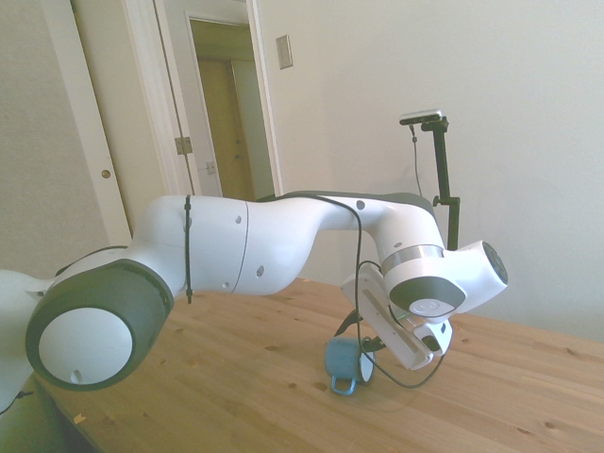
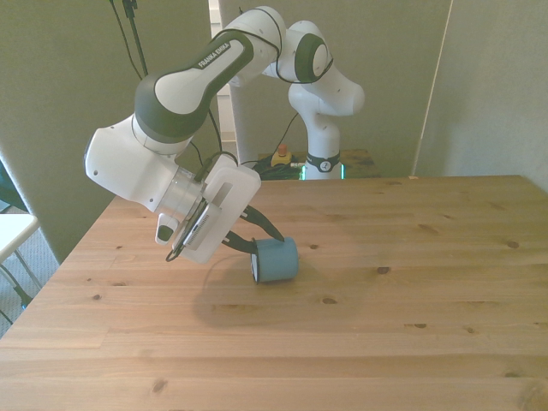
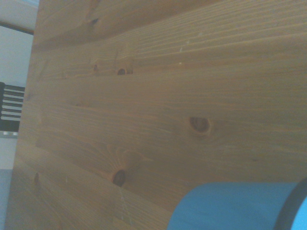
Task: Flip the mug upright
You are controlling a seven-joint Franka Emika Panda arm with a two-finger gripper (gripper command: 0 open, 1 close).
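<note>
One mug (image 2: 276, 260) on its side on the surface (image 2: 402, 325), mouth toward the fingers (image 2: 252, 239). Fingers apparently spread at its rim, closure unclear. Next: clamp rim, tip upright.

This looks like a robot test room set up in an ordinary building. A white robot arm (image 2: 184, 86) is fixed behind a plain pine bench (image 2: 385, 308), with cables (image 2: 270, 167) trailing at its base beside a red stop button (image 2: 279, 157). Behind the arm in the side view, bare pale walls (image 1: 377, 94), a white-framed doorway (image 1: 222, 94) and a wall switch plate (image 1: 284, 51) suggest an office or flat.
</note>
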